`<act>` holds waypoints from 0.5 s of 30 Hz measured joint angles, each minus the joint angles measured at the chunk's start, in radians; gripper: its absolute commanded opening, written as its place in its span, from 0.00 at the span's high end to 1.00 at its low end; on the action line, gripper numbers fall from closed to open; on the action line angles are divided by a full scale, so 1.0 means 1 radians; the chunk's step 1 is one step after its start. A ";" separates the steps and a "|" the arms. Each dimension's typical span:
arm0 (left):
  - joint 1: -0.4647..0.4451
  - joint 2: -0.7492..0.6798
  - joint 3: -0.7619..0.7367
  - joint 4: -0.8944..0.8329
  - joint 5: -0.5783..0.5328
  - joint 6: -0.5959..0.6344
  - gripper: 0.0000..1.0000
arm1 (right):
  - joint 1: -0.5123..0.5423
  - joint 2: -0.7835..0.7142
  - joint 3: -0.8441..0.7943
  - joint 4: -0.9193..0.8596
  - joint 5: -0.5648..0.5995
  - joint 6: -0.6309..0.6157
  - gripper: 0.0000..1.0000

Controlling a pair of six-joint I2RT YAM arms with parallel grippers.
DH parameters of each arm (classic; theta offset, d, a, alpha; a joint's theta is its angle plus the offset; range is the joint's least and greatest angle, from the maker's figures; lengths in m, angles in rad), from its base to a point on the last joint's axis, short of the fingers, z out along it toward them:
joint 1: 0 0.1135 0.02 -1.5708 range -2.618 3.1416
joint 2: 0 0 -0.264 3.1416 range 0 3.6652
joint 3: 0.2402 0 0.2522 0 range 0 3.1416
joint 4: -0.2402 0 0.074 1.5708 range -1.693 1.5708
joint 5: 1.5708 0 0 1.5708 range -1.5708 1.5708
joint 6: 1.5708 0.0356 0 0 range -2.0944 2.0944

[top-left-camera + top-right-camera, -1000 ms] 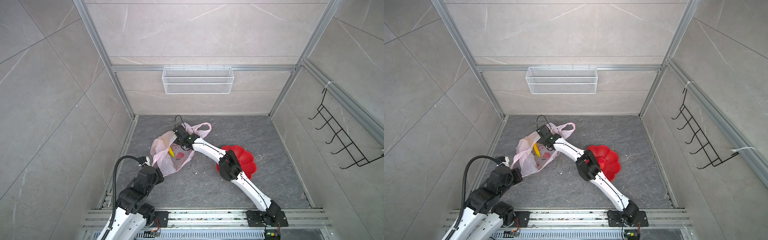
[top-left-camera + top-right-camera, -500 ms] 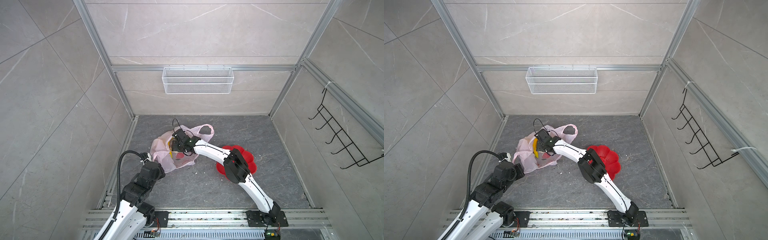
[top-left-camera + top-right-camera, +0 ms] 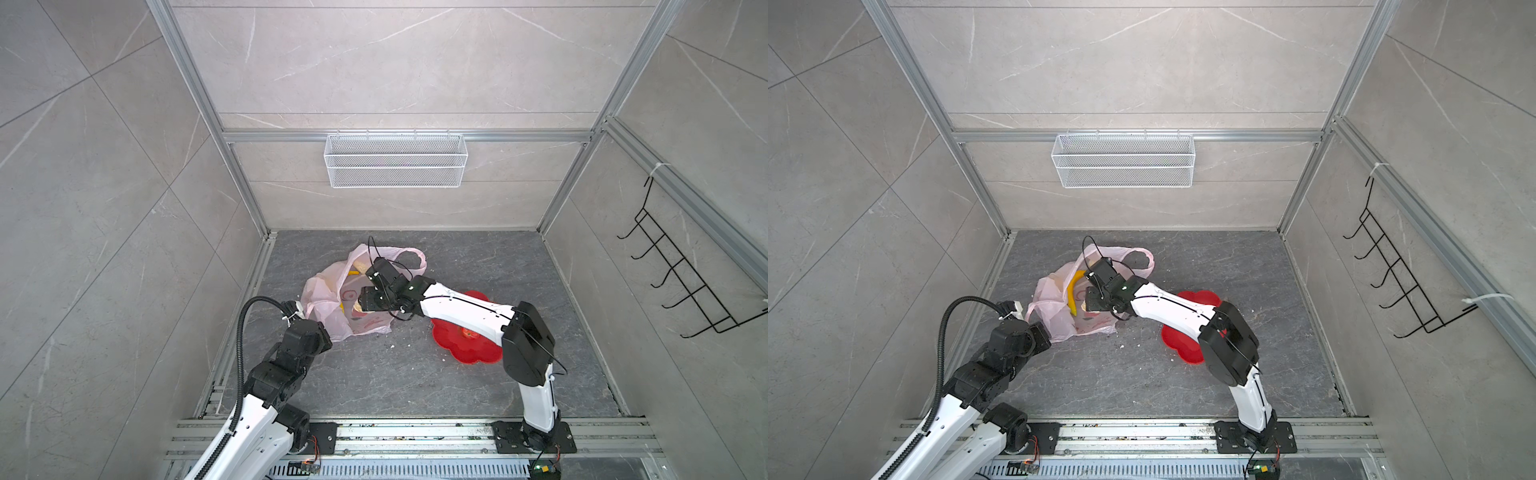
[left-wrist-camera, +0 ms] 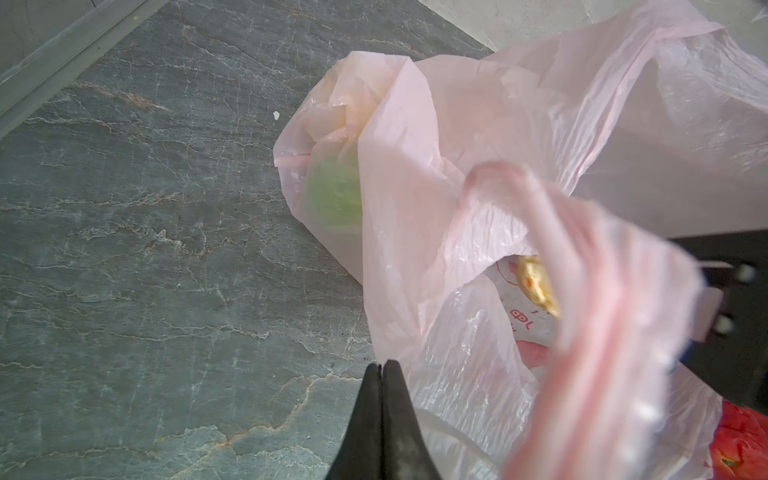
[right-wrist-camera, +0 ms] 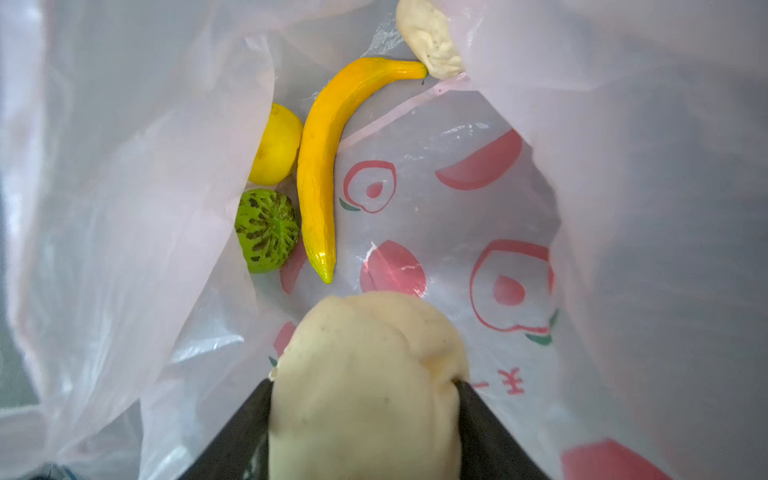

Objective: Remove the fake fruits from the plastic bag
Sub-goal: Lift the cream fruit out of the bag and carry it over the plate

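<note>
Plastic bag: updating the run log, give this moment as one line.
right gripper: shut on beige lumpy piece, inside plastic bag | left gripper: shut at bag edge | bagged: banana, green ball

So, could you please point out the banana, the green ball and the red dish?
banana (image 5: 318,166), right wrist view, mid-body.
green ball (image 5: 267,230), right wrist view, its centre.
red dish (image 3: 473,354), a top view, front rim.

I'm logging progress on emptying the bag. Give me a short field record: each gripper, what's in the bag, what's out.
left gripper: shut, at the plastic bag edge; grip on the film unclear
right gripper: inside the bag, shut on a beige lumpy piece
in bag: banana, green ball, yellow fruit, second beige piece
out: small red fruit, in the red dish
</note>
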 measured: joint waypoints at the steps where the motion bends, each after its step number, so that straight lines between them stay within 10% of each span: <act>1: 0.000 0.000 0.000 0.002 0.000 0.000 1.00 | 0.000 -0.031 -0.023 0.000 0.002 -0.003 0.51; 15: 0.000 -0.014 -0.001 0.006 0.000 0.000 1.00 | -0.014 -0.381 -0.238 -0.065 0.093 -0.021 0.51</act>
